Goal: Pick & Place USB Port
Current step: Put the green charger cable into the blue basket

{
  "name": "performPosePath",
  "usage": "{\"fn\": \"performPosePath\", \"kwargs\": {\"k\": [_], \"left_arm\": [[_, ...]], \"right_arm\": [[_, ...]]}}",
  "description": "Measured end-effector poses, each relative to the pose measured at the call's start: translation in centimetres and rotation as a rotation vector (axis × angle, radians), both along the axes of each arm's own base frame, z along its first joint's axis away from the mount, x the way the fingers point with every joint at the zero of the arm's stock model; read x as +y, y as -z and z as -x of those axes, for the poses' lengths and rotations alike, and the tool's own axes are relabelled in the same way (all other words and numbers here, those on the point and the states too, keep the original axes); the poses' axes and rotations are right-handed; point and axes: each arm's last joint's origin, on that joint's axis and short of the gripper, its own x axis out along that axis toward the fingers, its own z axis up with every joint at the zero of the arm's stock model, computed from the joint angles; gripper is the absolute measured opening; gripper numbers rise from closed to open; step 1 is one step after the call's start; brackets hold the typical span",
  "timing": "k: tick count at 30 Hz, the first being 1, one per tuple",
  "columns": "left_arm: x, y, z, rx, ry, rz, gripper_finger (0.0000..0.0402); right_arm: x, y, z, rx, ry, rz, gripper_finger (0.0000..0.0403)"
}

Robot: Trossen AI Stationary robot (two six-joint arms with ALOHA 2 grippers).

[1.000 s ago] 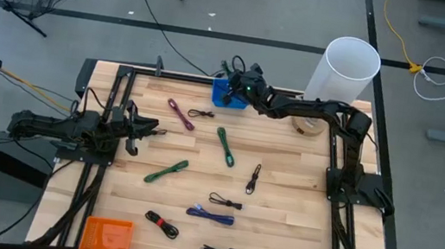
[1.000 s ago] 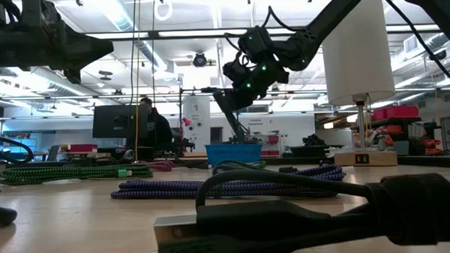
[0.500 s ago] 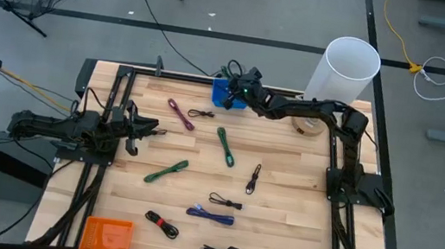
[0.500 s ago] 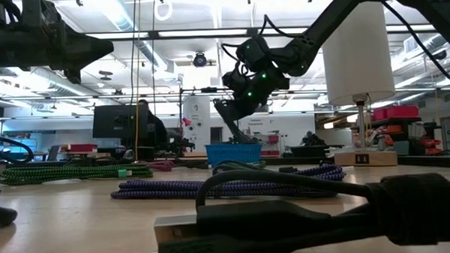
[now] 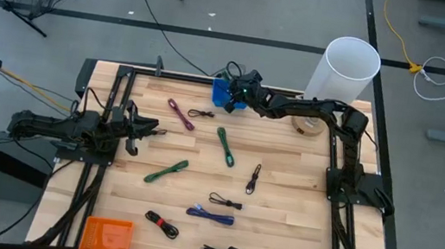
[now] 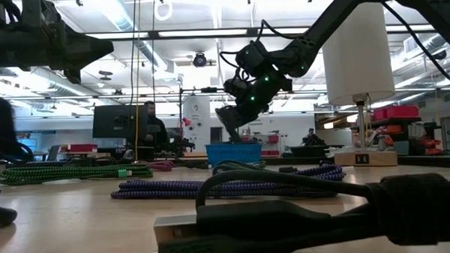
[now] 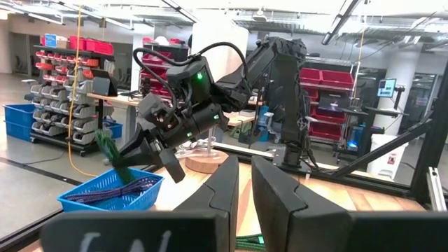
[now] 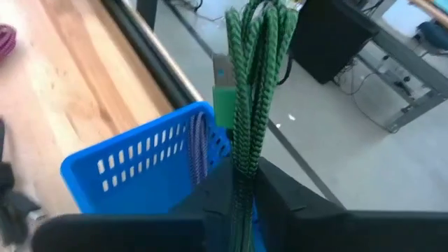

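Right arm is lowering slowly over the last second, and your right gripper (image 5: 233, 94) is now hanging directly over the blue basket (image 5: 225, 95) at the far edge of the wooden table (image 5: 291, 195). Left arm is sitting parked along the left rail, left gripper (image 5: 152, 130) hovering over bare wood; in its wrist view its fingers (image 7: 224, 183) are standing slightly apart with nothing between them. Behind the right arm you're seeing the white cylinder (image 5: 345, 69) at the far right corner and its round wooden base under it. Right wrist view is showing the green braided cable (image 8: 250, 84) bundled and running straight up between the right fingers, which are pinching it, green plug end (image 8: 222, 98) sticking out above the basket rim (image 8: 133, 157); a purple cable (image 8: 197, 150) is already lying inside that basket. From the left wrist view the green cable's loose end (image 7: 112, 152) is dangling into the basket (image 7: 112, 196). Still lying on the wood: another green cable (image 5: 225, 146), a green one further left (image 5: 165, 171), a magenta one (image 5: 179, 112), a purple one (image 5: 210, 215), several small black ones, and an orange tray (image 5: 106, 237) at the near left corner.
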Motion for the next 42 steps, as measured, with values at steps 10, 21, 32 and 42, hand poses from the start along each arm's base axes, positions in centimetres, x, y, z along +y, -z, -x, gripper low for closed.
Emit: {"fn": "performPosePath", "kwargs": {"k": [10,21,32,42], "left_arm": [[0.0,0.0,0.0,0.000,0.000,0.001,0.0046],[0.0,0.0,0.0,0.001,0.000,-0.002,0.0046],[0.0,0.0,0.0,0.000,0.001,0.002,0.0046],[0.0,0.0,0.0,-0.002,0.002,0.009,0.0046]], "right_arm": [[-0.5,0.1,0.4,-0.006,0.018,-0.028,0.0148],[0.1,-0.7,0.3,-0.008,0.033,-0.002,0.0170],[6.4,-2.1,-0.5,0.008,-0.234,-0.306,0.0169],[15.2,-0.7,-1.1,0.187,-0.371,-0.488,0.0181]]}}
